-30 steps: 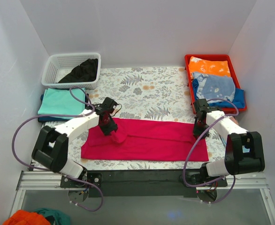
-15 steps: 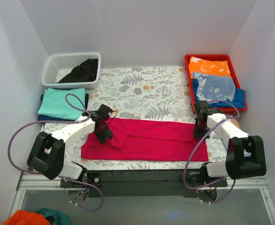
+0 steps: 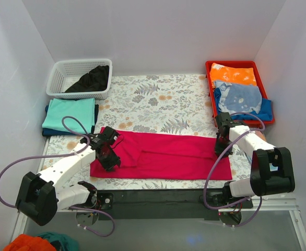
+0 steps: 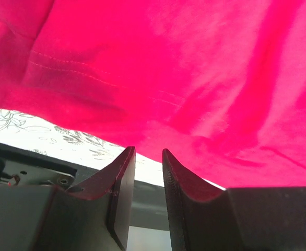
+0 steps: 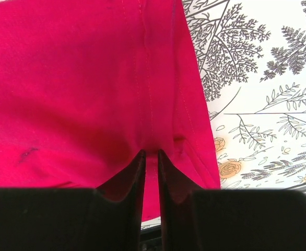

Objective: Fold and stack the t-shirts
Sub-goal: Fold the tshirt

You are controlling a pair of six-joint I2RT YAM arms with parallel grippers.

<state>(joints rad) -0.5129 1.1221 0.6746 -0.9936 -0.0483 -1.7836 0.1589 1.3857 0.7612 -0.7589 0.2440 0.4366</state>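
Leftward my left claw (image 4: 148, 150) has slid to the nine o'clock end of the shirt (image 3: 174, 152), grip unclear, while my right claw (image 5: 151, 151) pinches its three o'clock end.

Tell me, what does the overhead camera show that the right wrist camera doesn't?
Only overhead: a white basket, a red tray and a teal shirt. Only the wrist: the right gripper pinching the red t-shirt beside its stitched seam. Both: the red t-shirt lying on the floral tablecloth.
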